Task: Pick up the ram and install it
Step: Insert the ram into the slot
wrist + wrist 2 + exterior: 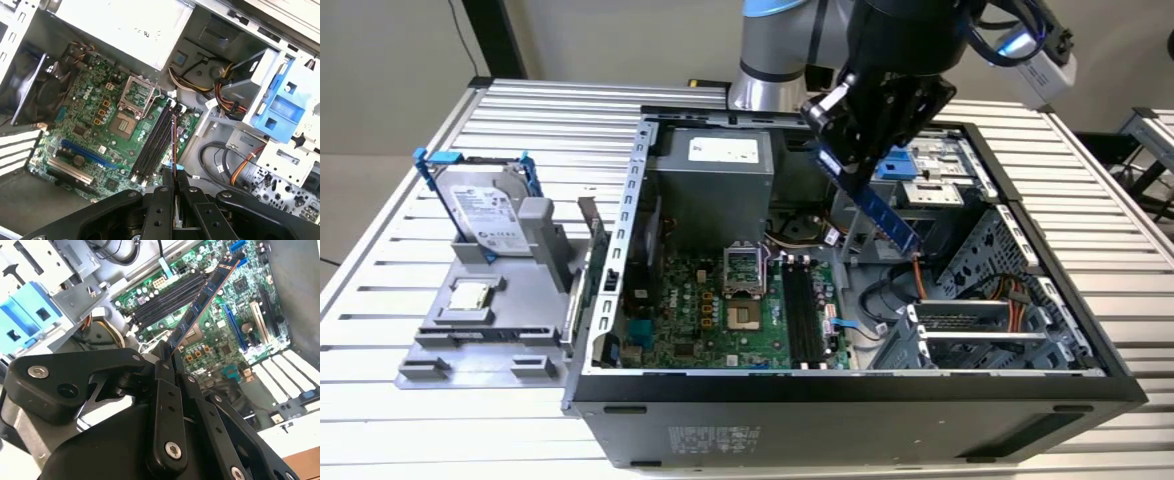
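Note:
My gripper [854, 165] is shut on the ram [887, 215], a long thin blue stick with dark chips. It hangs tilted in the air above the open computer case [720, 400]. In the second wrist view the ram [202, 295] sticks out from my black fingers [165, 371] over the green motherboard [210, 335]. Edge-on in the first wrist view, the ram [173, 145] lies over the black slots [155, 142]. The slots [803, 315] sit right of the processor socket [744, 270], below and to the exterior view's left of the ram.
A silver hard drive [487, 215] in a blue-handled bracket stands on a grey holder [467, 340] at the exterior view's left, with a small square processor chip [471, 297] in front. Inside the case are a power supply [714, 175], orange and black cables [235, 165] and a blue drive bracket [282, 107].

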